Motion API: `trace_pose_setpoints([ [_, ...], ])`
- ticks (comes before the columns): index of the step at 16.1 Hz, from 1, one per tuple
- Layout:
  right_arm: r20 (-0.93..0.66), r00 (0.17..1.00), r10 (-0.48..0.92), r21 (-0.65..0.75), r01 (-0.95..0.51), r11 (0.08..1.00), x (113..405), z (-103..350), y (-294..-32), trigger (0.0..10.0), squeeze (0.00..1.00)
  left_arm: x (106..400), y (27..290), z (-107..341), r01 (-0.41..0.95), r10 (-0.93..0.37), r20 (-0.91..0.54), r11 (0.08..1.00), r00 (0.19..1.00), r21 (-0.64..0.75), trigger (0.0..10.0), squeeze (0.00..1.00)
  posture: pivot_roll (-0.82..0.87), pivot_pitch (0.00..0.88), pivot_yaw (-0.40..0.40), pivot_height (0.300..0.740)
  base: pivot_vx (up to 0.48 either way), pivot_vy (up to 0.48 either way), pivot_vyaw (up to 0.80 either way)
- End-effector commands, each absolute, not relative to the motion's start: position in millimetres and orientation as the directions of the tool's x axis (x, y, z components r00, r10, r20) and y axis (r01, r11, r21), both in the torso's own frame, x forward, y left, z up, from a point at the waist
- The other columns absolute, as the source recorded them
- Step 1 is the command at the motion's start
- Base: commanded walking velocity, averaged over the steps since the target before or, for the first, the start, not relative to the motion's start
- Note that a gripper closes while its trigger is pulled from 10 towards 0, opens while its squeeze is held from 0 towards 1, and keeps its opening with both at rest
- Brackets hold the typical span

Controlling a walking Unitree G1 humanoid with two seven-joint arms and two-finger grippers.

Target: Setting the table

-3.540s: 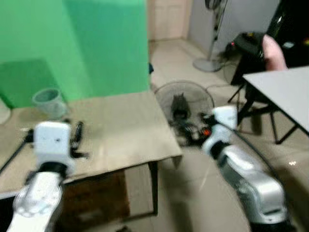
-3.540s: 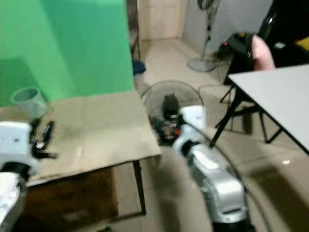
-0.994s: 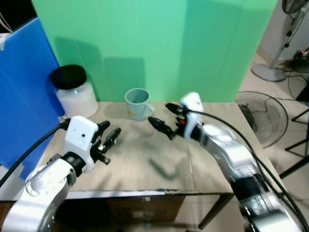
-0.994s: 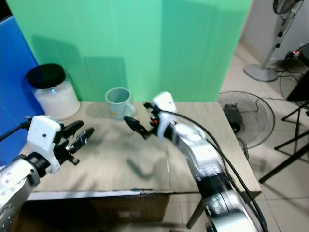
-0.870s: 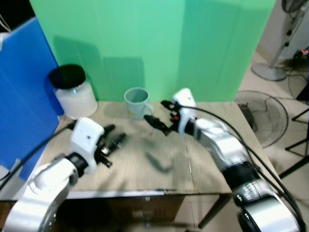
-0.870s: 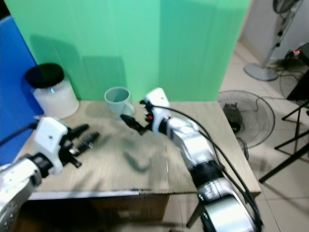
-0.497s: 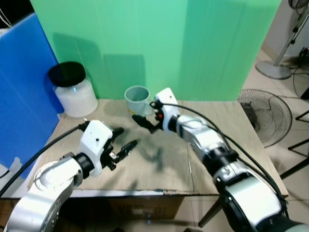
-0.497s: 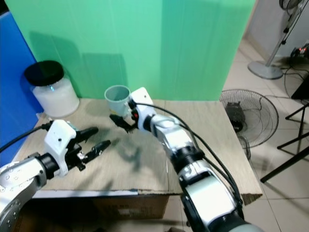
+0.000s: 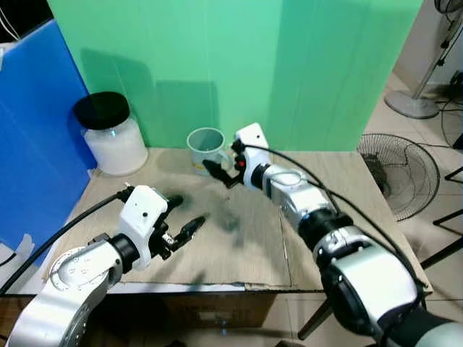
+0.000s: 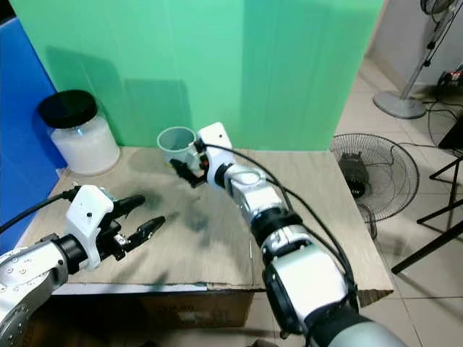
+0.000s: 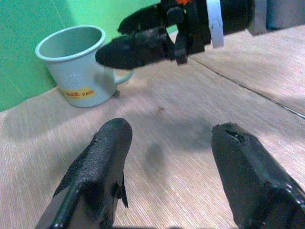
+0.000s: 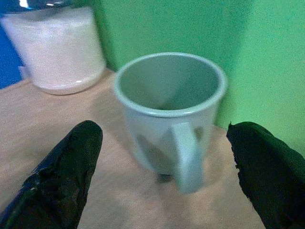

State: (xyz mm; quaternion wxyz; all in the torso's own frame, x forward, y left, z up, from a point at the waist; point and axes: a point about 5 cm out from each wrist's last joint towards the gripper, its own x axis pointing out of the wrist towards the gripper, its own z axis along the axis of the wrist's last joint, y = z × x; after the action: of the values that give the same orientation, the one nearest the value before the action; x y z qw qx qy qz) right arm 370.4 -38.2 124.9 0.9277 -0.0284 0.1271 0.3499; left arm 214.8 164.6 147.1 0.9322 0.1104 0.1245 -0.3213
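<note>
**Right claw facing the mug, fingers apart**

The right claw (image 10: pixel 185 170) is reaching across the counter (image 10: pixel 304 217) toward the pale blue-grey mug (image 10: pixel 176 147), which is standing upright just ahead of its fingertips, close against the green backdrop (image 10: pixel 289 72). In the right wrist view the mug (image 12: pixel 171 114) is sitting between the two black fingers (image 12: pixel 62 176), its handle turned toward the claw and its open mouth showing. The fingers are spread wide, one on either side of the mug, and neither is touching it.

The left claw (image 9: pixel 181 217) is hovering low over the counter, nearer the robot than the right claw and well apart from the mug. Its fingers (image 11: pixel 95 176) are also standing apart, gripping nothing. Looking along them in the left wrist view, the mug (image 11: pixel 78 64) is standing ahead with a yellow label near its base, and the right claw (image 11: pixel 143 45) is crossing in front, its tips just beside the mug's handle.

Beyond the left claw, off to its outer side, a white jar with a black lid (image 9: pixel 112 134) is resting on the counter beside a blue panel (image 9: pixel 32 137). The same jar (image 12: pixel 52 47) is showing past the mug from the right claw. Well away to the right arm's outer side, a floor fan (image 9: pixel 409 177) is lying on the tiled floor (image 10: pixel 376 108).
</note>
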Motion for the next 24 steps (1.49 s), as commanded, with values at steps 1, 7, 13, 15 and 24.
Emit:
trace_pose_setpoints([
  [1,-0.245,0.737,0.63,0.03,-0.644,0.765,374,130,-40,10.0,0.0,214,163,149,0.642,-0.585,-0.301,0.754,0.753,0.14,10.0,0.0,0.01,0.024,0.026,0.74,0.0,0.0,0.0],
  [7,-0.282,0.698,0.658,0.05,-0.674,0.737,368,122,-27,4.7,0.0,214,163,151,0.646,-0.591,-0.292,0.749,0.752,0.148,10.0,0.0,0.02,0.024,0.032,0.74,0.0,0.0,0.0],
  [13,-0.304,0.703,0.643,0.064,-0.659,0.75,364,114,-22,0.0,0.0,217,165,151,0.644,-0.589,-0.29,0.75,0.754,0.151,10.0,0.0,0.01,0.02,0.032,0.74,0.0,0.0,0.0],
  [15,-0.303,0.715,0.63,0.067,-0.644,0.762,363,113,-20,0.0,0.0,219,165,152,0.644,-0.59,-0.287,0.749,0.755,0.156,10.0,0.0,0.02,0.013,0.036,0.74,0.0,0.0,0.0],
  [24,-0.304,0.745,0.594,0.067,-0.605,0.793,361,111,-14,0.0,0.0,220,166,153,0.644,-0.588,-0.289,0.747,0.756,0.166,10.0,0.0,0.03,0.01,0.036,0.74,0.0,0.0,0.0],
])
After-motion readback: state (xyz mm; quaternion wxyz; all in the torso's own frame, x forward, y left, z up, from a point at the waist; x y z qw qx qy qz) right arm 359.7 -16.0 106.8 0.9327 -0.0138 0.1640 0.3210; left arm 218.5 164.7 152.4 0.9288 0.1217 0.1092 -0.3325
